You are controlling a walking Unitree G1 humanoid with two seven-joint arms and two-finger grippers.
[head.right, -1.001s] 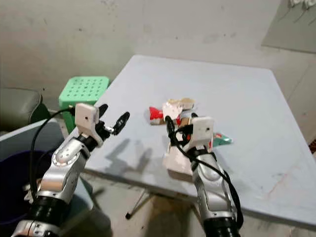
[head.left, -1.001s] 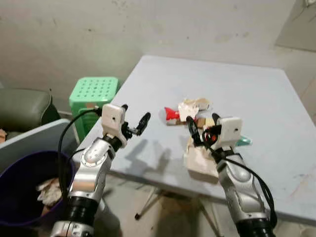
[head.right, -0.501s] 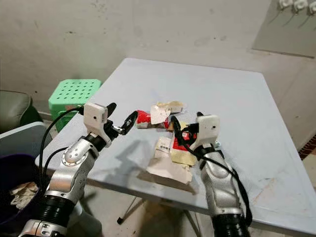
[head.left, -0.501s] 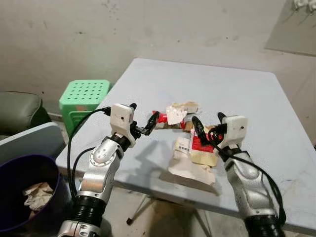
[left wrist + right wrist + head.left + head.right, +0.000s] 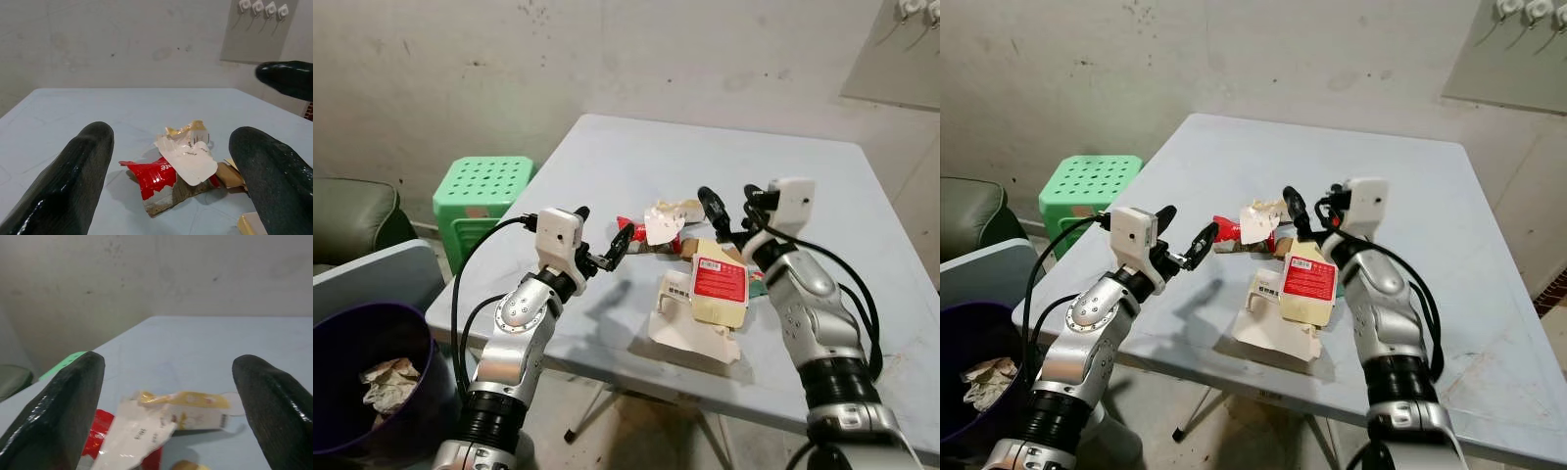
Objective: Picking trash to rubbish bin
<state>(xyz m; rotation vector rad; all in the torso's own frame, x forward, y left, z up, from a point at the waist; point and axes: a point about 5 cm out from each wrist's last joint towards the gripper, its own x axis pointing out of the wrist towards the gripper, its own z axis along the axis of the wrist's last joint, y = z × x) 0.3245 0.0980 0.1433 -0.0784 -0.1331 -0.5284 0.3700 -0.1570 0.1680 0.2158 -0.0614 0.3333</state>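
Note:
A heap of trash lies on the pale blue table (image 5: 822,196): a crumpled red wrapper (image 5: 634,231) under a torn white paper (image 5: 663,223), a flattened cream carton with a red label (image 5: 719,286), and a white cardboard piece (image 5: 690,328). My left gripper (image 5: 604,227) hovers open just left of the red wrapper, which sits between its fingers (image 5: 73,181) in the left wrist view. My right gripper (image 5: 728,200) is open, raised above the back of the heap. A purple rubbish bin (image 5: 406,328) with crumpled paper inside stands on the floor at my lower left.
A green plastic stool (image 5: 484,186) stands beside the table's left edge. A dark green seat (image 5: 352,211) and a grey box edge (image 5: 382,269) lie left of it. A bare wall rises behind the table.
My right gripper has risen off the red-label carton and moved toward the back of the heap. The left gripper stayed near the red wrapper. A second ago the camera was further left.

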